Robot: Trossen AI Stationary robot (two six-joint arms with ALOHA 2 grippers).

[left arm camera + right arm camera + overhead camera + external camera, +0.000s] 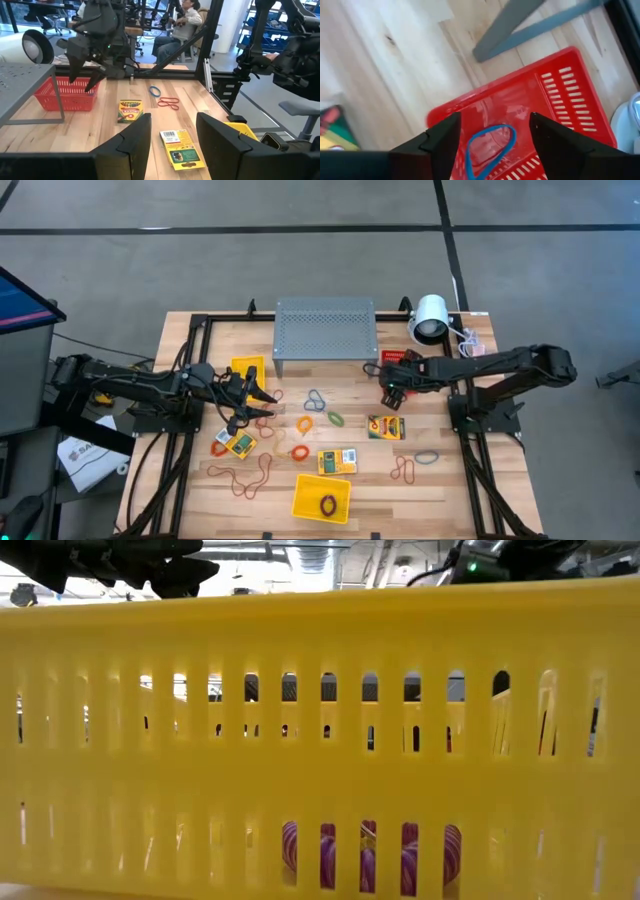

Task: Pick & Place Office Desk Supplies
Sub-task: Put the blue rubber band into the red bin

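A blue rubber band (pixel 490 147) lies in the red basket (pixel 555 95) at the table's far right. My right gripper (pixel 492 145) hangs open above the basket, slanting down, one finger on either side of the band and clear of it; in the high view the right gripper (pixel 390 392) is at the basket's (pixel 400 363) near edge. My left gripper (pixel 172 142) stands open and level above the table's left half, left gripper (pixel 265 406). A crayon box (pixel 182 149) lies flat on the table beyond its fingers. Another crayon box (pixel 130 110) lies nearer the basket.
A grey perforated stand (pixel 325 325) and a white lamp (pixel 430 318) are at the far edge. One yellow basket (pixel 248 370) sits by the left gripper; another yellow basket (pixel 322 498), at the near edge, fills the low view (pixel 320 740). Loose rubber bands (pixel 300 452) and a third crayon box (pixel 235 443) are scattered mid-table.
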